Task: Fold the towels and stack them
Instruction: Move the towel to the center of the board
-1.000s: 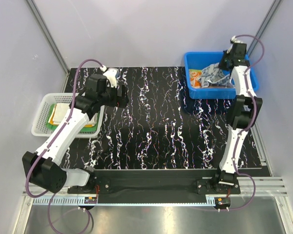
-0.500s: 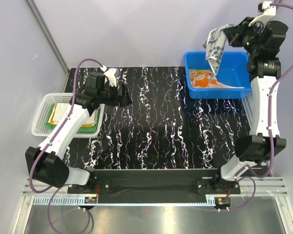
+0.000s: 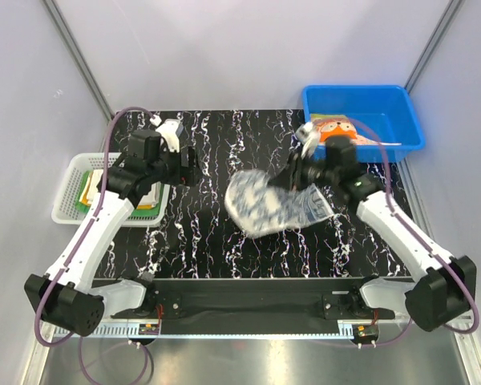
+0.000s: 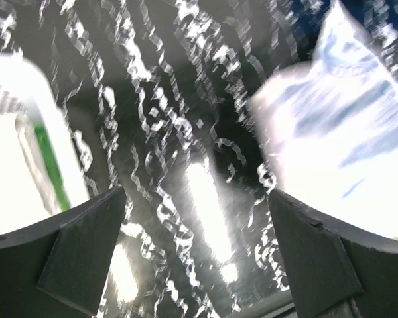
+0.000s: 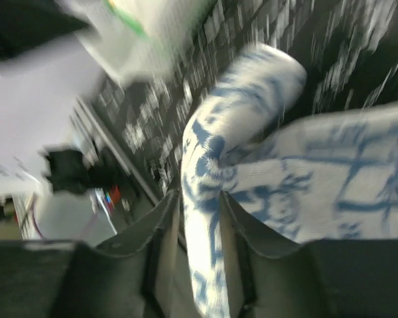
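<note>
The right pincer (image 5: 198, 199) opens to let go of the patterned towel (image 3: 264, 204), which billows ahead of it. The left pincer (image 4: 196, 193) gapes wide, released, with the towel to its right.

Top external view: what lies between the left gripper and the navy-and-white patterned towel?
Only bare black white-veined tabletop separates the left gripper from the navy-and-white patterned cloth towel; the left wrist view shows the same.
</note>
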Robot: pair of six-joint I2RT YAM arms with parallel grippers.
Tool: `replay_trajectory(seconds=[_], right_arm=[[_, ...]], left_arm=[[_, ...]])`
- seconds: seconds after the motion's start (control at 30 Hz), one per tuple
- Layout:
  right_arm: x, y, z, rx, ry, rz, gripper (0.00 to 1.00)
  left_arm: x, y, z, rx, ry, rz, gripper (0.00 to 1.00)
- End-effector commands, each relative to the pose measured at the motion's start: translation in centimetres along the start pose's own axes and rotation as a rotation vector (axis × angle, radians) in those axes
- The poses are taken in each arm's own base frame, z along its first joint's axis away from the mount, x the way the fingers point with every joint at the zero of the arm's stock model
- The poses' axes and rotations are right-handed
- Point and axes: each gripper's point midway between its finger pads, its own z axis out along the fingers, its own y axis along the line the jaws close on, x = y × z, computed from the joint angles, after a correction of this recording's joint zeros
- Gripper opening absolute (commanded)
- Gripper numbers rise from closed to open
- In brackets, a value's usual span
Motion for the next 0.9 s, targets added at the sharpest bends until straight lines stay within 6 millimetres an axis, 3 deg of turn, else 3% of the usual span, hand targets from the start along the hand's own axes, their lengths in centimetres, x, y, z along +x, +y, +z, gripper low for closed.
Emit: replay_trajectory(seconds=[0.0,0.03,0.07,0.13,0.27,0.33,0.37,0.4,0.47,0.5,0.57,0.67,0.73,0.77,0.8,0.83,0.87], right_arm=[[6.1,-0.4,2.1,0.057,0.098,0.038,0.39],[7.3,-0.9,2.0,0.093,0.133,0.040,0.42],[7.4,-1.9,1.9,0.156,0.123,0.049,0.52],[7.2,-3.4,1.1,0.272,0.093,0.098,0.59],[4.3,-7.5,0.6,0.512,-0.007,0.040,0.63],[4.6,-9.7,1.3,0.595,0.042,0.025,0.71],[2.9,-10.6,1.2,0.660,0.012,0.012,0.71],[3.6,-12.3,1.6,0.720,0.060,0.010,0.70],[2.5,-13.7,2.2,0.766,0.054,-0.010,0.67],[3.4,-15.0,3.2,0.784,0.097,-0.012,0.62],[3.1,-15.9,3.8,0.814,0.119,0.001,0.56],[4.6,-18.1,2.9,0.905,0.127,0.061,0.50],[4.7,-18.4,2.2,0.908,0.076,0.146,0.47],[6.2,-18.9,1.7,0.912,0.094,0.185,0.48],[5.7,-19.3,0.7,0.916,0.048,0.246,0.47],[7.1,-19.7,0.2,0.918,0.064,0.277,0.44],[6.9,-19.3,-0.3,0.899,0.048,0.294,0.43]], left_arm=[[1.4,1.5,-0.3,-0.074,0.033,0.020,0.94],[1.8,1.6,-0.1,-0.073,0.048,0.018,0.93],[2.1,1.4,0.1,-0.065,0.059,0.013,0.91],[2.1,0.7,0.6,-0.030,0.061,0.001,0.89],[2.6,-1.0,3.7,-0.004,0.114,0.020,0.84],[2.5,-1.7,5.3,0.005,0.126,0.004,0.81],[3.4,-1.7,6.7,0.005,0.165,-0.005,0.80],[3.6,-1.8,7.4,0.007,0.176,-0.015,0.76],[4.8,-1.8,9.2,-0.003,0.212,-0.030,0.73],[5.0,-1.9,9.8,-0.002,0.211,-0.032,0.71],[7.0,-2.6,10.9,0.016,0.259,-0.039,0.69],[9.9,-3.0,11.8,0.015,0.325,-0.026,0.67],[11.7,-2.5,12.2,-0.014,0.366,-0.022,0.66],[12.4,-2.5,12.2,-0.023,0.383,-0.019,0.65],[13.5,-2.2,12.2,-0.040,0.412,-0.021,0.63],[14.0,-2.3,12.2,-0.041,0.424,-0.034,0.61],[15.3,-2.5,12.0,-0.031,0.452,-0.033,0.60]])
